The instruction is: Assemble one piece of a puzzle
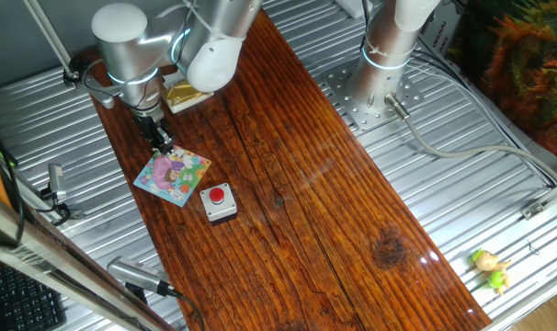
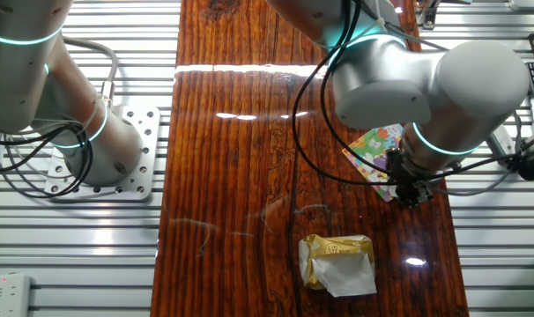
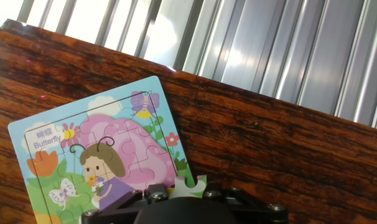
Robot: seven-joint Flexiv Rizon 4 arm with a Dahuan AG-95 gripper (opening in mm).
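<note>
The long wooden table (image 1: 306,165) carried the yellowish box (image 2: 337,262), the grey box with its red button (image 1: 219,202) and the puzzle (image 1: 173,175), which lay flat near the table's edge by the metal slats. The gripper (image 1: 161,141) hung just over the board's corner. Its jaws looked closed on a small pale puzzle piece (image 3: 190,185) poking out above the board's lower right edge. The piece seemed lifted but not seated, so placing remained.

puzzle (image 2: 375,148) half hidden, jaws' hold unclear
</note>
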